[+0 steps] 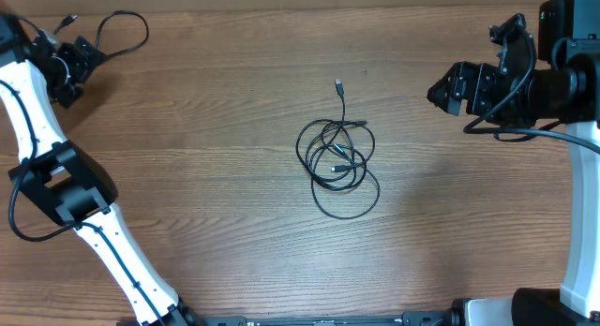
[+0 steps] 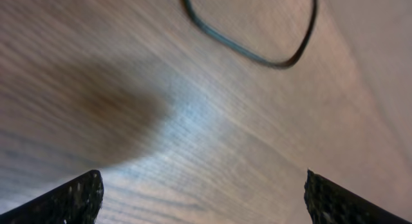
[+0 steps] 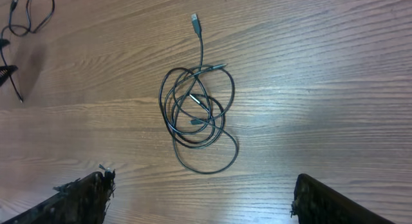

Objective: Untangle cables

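Observation:
A knotted bundle of thin black cables (image 1: 337, 159) lies in loose loops at the table's middle, one silvery plug end (image 1: 338, 84) pointing toward the far edge. The right wrist view shows the same bundle (image 3: 196, 114) ahead of my right gripper (image 3: 203, 199), which is open and empty, well to the bundle's right (image 1: 448, 90). A separate black cable (image 1: 122, 31) lies looped at the far left corner. My left gripper (image 1: 82, 56) sits beside it, open and holding nothing. In the left wrist view that cable loop (image 2: 257, 53) lies beyond the spread fingertips (image 2: 77, 198).
Bare wood-grain table (image 1: 216, 204) surrounds the bundle. The left arm's white links (image 1: 103, 232) cross the near left area, and the right arm's body (image 1: 562, 82) stands at the far right. The far-left cable (image 3: 32, 15) also shows at the right wrist view's top left corner.

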Controlling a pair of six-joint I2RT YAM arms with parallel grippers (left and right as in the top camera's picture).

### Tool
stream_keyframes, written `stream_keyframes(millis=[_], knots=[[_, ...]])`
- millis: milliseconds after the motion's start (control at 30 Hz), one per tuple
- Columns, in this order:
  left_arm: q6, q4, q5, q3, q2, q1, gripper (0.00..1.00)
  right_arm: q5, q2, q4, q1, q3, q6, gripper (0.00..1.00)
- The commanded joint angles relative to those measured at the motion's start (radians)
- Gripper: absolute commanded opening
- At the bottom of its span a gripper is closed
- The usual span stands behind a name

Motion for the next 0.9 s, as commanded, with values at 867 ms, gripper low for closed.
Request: stream_keyframes(millis=[867], knots=[[0.177,-0.563,-0.155,-0.072,-0.43,-0.605,1.0,-0.188,-0.002,0.33,0.06,-0.533,-0.001,1.0]])
